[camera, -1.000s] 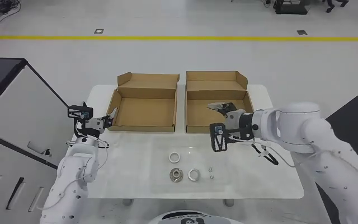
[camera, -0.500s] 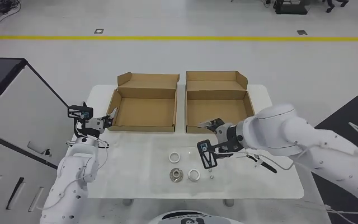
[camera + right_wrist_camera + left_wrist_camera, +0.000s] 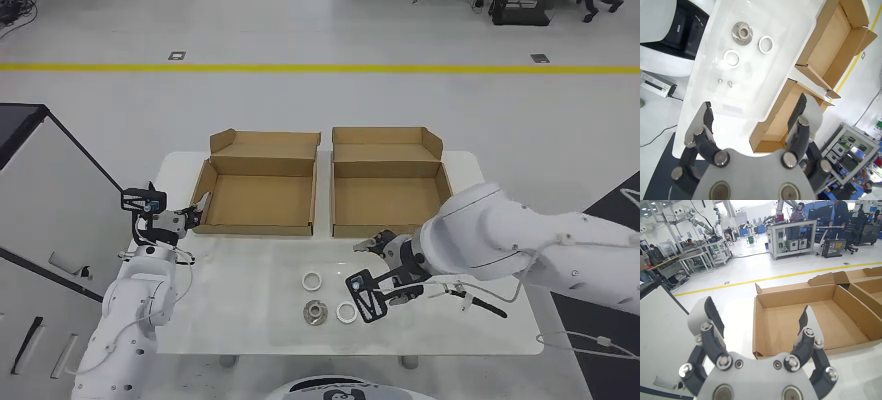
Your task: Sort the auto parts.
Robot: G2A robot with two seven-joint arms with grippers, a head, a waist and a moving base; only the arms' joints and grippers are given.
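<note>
**Right tool poised wide above loose auto parts, both boxes waiting**

A white table [image 3: 250,300] carries two open cardboard boxes side by side at its far half: the left box [image 3: 262,200] and the right box [image 3: 388,200]. All the parts lie on the near half, none in a box. A metal flanged hub [image 3: 742,33] sits nearest the middle. One flat ring [image 3: 759,46] lies just beyond it toward the boxes, and a second ring [image 3: 726,58] lies just to its right. Two small bolts [image 3: 729,83] rest farther right, close together.

The right tool [image 3: 755,102] hangs above the table just in front of the right box's near wall, jaws spread wide and holding nothing. The left tool [image 3: 757,306] is raised at the table's left edge beside the left box, also wide and holding nothing.

Likely troubles from here:

- The rings are thin and lie flat on a glossy surface, so closing fingers may slide them away rather than lift them.
- The hub and the second ring are just beside each other, so wide jaws coming down on one could knock the other.
- The bolts are tiny and round, so a nudge could roll them toward the near edge.
- A low approach could clip the box wall.
</note>
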